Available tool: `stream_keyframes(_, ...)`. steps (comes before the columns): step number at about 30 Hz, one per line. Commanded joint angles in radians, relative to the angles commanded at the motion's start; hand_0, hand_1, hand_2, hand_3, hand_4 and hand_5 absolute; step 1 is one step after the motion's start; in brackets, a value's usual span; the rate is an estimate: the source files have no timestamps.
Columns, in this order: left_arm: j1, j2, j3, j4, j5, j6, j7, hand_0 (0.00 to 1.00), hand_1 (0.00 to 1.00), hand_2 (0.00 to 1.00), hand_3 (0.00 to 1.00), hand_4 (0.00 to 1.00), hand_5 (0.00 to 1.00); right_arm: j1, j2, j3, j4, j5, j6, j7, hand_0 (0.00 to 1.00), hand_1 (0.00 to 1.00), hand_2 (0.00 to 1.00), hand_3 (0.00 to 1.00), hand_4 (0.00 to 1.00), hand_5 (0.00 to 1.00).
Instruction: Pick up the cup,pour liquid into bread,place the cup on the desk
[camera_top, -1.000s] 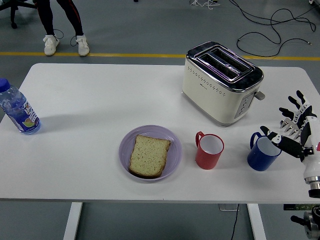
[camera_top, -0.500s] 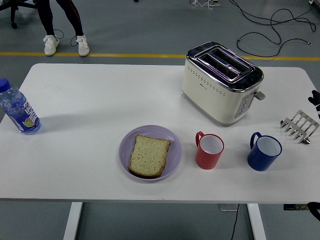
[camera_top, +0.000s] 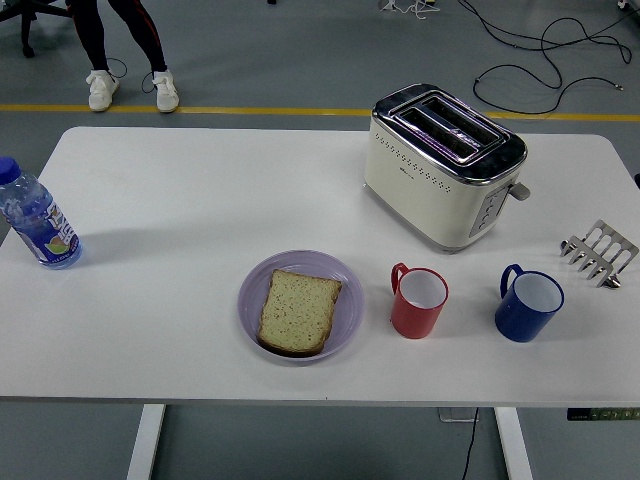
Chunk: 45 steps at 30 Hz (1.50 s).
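Stood upright near the white table's (camera_top: 200, 200) front edge: red mug (camera_top: 418, 301), blue mug (camera_top: 528, 305). Lay left of them on a lilac round plate (camera_top: 252, 290): toast slice (camera_top: 298, 311). Saw neither hand, so cannot tell any grasp.

A person (camera_top: 125, 50) beyond the table's (camera_top: 200, 200) far edge is cut off above the knees by the top edge. The bottle (camera_top: 35, 218) at the table's left end loses its left side to the frame; its label print is unreadable
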Motion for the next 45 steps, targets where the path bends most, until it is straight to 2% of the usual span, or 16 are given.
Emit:
stream_keyframes(4, 0.005, -0.004, -0.003, 0.000, -0.003, 0.003, 0.002, 0.664, 0.709, 0.731, 0.637, 0.389, 0.934, -0.007, 0.010, 0.051, -0.018, 0.107, 0.041, -0.052, 0.681, 0.653, 0.698, 0.668, 0.664, 0.219)
stream_keyframes(5, 0.005, -0.006, -0.012, 0.000, 0.007, 0.003, 0.005, 0.665, 0.709, 0.731, 0.638, 0.387, 0.932, -0.006, 0.010, 0.058, -0.026, 0.119, 0.042, -0.058, 0.675, 0.645, 0.686, 0.649, 0.609, 0.211)
stream_keyframes(8, 0.012, -0.012, -0.034, 0.000, 0.038, 0.003, 0.012, 0.665, 0.709, 0.731, 0.638, 0.387, 0.932, -0.009, 0.004, 0.071, -0.046, 0.167, 0.050, -0.072, 0.675, 0.645, 0.686, 0.649, 0.609, 0.211)
stream_keyframes(23, 0.012, -0.015, -0.046, 0.000, 0.039, 0.003, 0.008, 0.664, 0.711, 0.734, 0.639, 0.388, 0.933, -0.011, 0.012, 0.109, -0.081, 0.208, 0.056, -0.092, 0.664, 0.639, 0.672, 0.621, 0.562, 0.204)
stream_keyframes(27, 0.009, -0.012, -0.020, 0.000, 0.011, 0.004, 0.002, 0.664, 0.711, 0.734, 0.639, 0.388, 0.933, -0.011, 0.019, 0.123, -0.078, 0.222, 0.056, -0.089, 0.664, 0.639, 0.672, 0.621, 0.562, 0.204)
stream_keyframes(29, 0.003, -0.014, -0.031, 0.000, 0.033, 0.004, 0.007, 0.664, 0.711, 0.735, 0.639, 0.389, 0.935, -0.006, 0.017, 0.124, -0.083, 0.233, 0.055, -0.090, 0.664, 0.637, 0.670, 0.617, 0.557, 0.214)
stream_keyframes(36, 0.029, -0.012, -0.015, 0.000, 0.002, 0.003, -0.002, 0.664, 0.712, 0.736, 0.637, 0.388, 0.935, -0.014, 0.014, 0.122, -0.086, 0.242, 0.059, -0.094, 0.663, 0.635, 0.668, 0.615, 0.544, 0.216)
stream_keyframes(38, 0.015, -0.009, -0.002, 0.000, -0.001, 0.001, -0.002, 0.664, 0.712, 0.736, 0.637, 0.388, 0.935, -0.008, 0.019, 0.129, -0.087, 0.242, 0.061, -0.096, 0.663, 0.635, 0.668, 0.615, 0.544, 0.216)
stream_keyframes(40, 0.002, -0.008, -0.017, 0.000, 0.023, -0.002, 0.003, 0.664, 0.712, 0.736, 0.637, 0.388, 0.935, 0.002, 0.019, 0.129, -0.098, 0.249, 0.058, -0.096, 0.663, 0.635, 0.668, 0.615, 0.544, 0.216)
stream_keyframes(45, 0.004, -0.011, -0.020, 0.000, 0.014, 0.000, -0.001, 0.663, 0.711, 0.736, 0.636, 0.388, 0.937, 0.022, 0.008, 0.130, -0.123, 0.256, 0.051, -0.096, 0.661, 0.636, 0.666, 0.615, 0.524, 0.209)
